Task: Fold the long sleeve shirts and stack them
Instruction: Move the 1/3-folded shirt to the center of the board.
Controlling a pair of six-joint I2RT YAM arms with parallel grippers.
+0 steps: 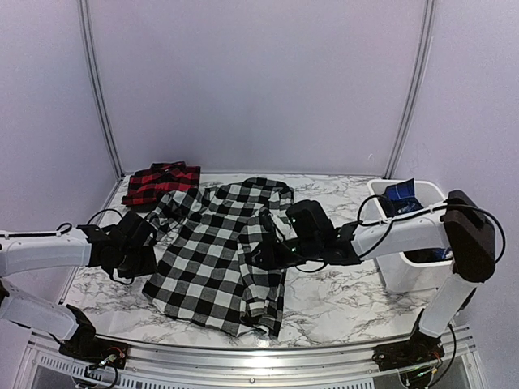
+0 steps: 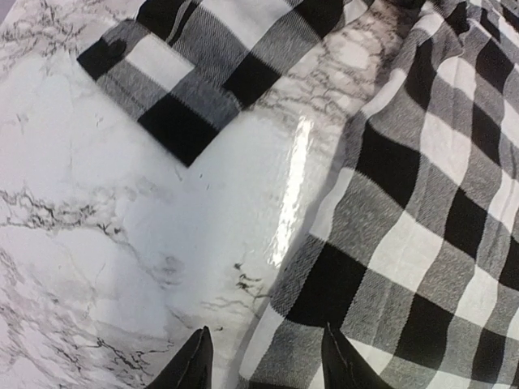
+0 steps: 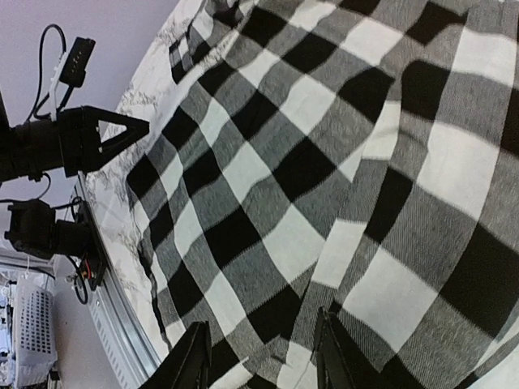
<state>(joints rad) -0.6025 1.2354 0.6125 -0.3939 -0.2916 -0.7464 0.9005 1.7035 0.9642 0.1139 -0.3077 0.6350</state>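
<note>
A black-and-white check long sleeve shirt [image 1: 217, 253] lies spread on the marble table [image 1: 340, 296], its right side folded inward. A red-and-black shirt [image 1: 160, 181] sits folded at the back left. My left gripper [image 1: 144, 253] hovers at the spread shirt's left edge. In the left wrist view the left gripper [image 2: 263, 361] stands open over that shirt's hem [image 2: 324, 316], holding nothing, and a sleeve cuff [image 2: 174, 77] lies apart on the marble. My right gripper [image 1: 263, 253] is over the folded right side. Seen from the right wrist, the right gripper [image 3: 261, 356] is open above the cloth [image 3: 284, 170].
A white bin [image 1: 409, 235] with blue items stands at the right of the table. The metal rail [image 1: 259, 356] runs along the near edge. The left arm [image 3: 73, 138] shows in the right wrist view beyond the shirt.
</note>
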